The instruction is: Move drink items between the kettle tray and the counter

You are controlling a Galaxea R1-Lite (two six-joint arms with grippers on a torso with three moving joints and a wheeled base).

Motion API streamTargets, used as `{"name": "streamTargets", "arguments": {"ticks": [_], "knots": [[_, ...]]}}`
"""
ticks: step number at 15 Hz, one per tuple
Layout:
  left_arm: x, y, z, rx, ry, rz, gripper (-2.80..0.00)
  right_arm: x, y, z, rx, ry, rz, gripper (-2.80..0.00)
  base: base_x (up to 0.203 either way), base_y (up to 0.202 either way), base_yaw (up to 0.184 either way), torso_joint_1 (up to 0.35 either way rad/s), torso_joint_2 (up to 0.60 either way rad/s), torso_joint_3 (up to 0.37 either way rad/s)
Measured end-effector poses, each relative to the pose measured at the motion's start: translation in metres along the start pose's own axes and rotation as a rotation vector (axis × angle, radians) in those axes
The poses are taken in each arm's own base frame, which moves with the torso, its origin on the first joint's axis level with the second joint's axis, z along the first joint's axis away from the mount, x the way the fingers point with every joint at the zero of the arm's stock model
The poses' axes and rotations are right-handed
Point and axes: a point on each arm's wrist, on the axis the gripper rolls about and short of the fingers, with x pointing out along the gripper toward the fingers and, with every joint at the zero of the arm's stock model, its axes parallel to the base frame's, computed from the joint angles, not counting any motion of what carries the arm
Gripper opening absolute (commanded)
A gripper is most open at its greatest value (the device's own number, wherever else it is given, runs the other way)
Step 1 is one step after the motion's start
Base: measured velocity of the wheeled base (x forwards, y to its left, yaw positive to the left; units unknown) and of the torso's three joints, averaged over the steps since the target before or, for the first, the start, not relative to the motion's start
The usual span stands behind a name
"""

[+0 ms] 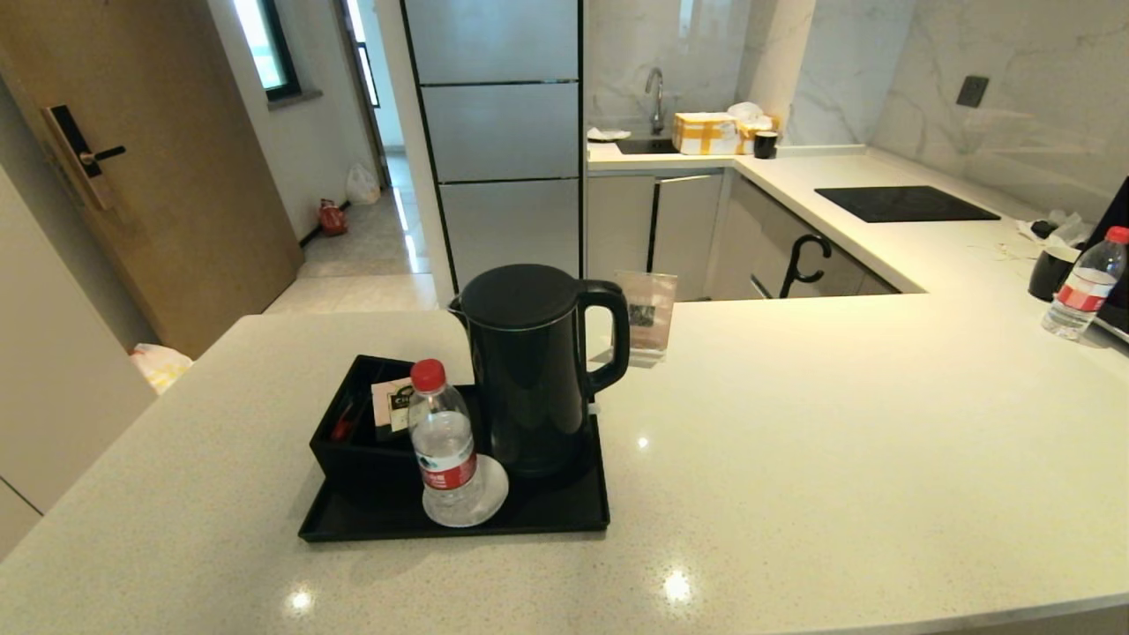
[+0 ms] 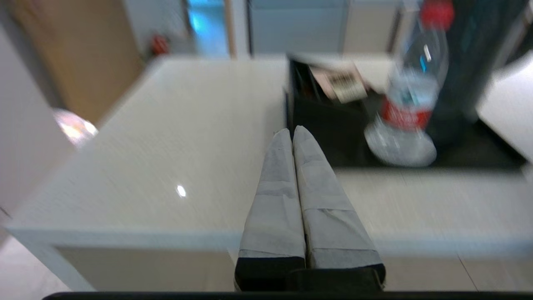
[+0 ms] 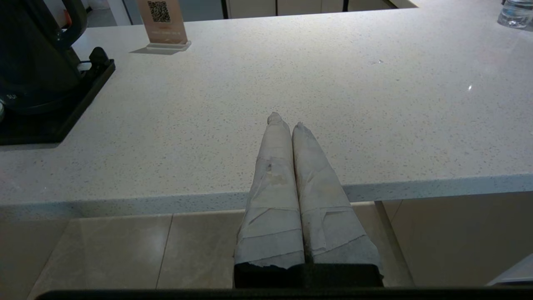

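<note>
The pale speckled surface point(image 1: 838, 441) carries a flat black tray point(image 1: 564, 516) near its front left part. On the tray the tall black kettle point(image 1: 529, 370) stands upright at the back right, a divided black box point(image 1: 353, 450) sits at the left, and a red-capped water bottle point(image 1: 444, 441) stands on a round coaster in front. A pale tea sachet point(image 1: 391, 404) leans inside the box. The left claw point(image 2: 292, 131) and right claw point(image 3: 285, 121) hover at the surface's near edge, both pressed closed and empty.
</note>
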Motion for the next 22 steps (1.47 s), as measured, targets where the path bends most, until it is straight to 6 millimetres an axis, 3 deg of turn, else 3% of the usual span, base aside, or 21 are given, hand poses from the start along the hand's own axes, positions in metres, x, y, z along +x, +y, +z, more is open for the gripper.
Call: {"name": "streamTargets", "arguments": {"ticks": [3,22], "knots": [[-0.0014,-0.0014,-0.01,-0.006,0.115,-0.059,-2.8,0.0,0.0,0.0,0.0,0.0,0.0,-2.8,0.0,0.0,0.0,0.0,0.0,0.0],[-0.0001,-0.0015,-0.0094,-0.018,0.076,-0.063,-2.8,-0.0001,-0.0003,0.0009,0.03,-0.004,-0.011,-2.8,0.0,0.0,0.0,0.0,0.0,0.0]]}}
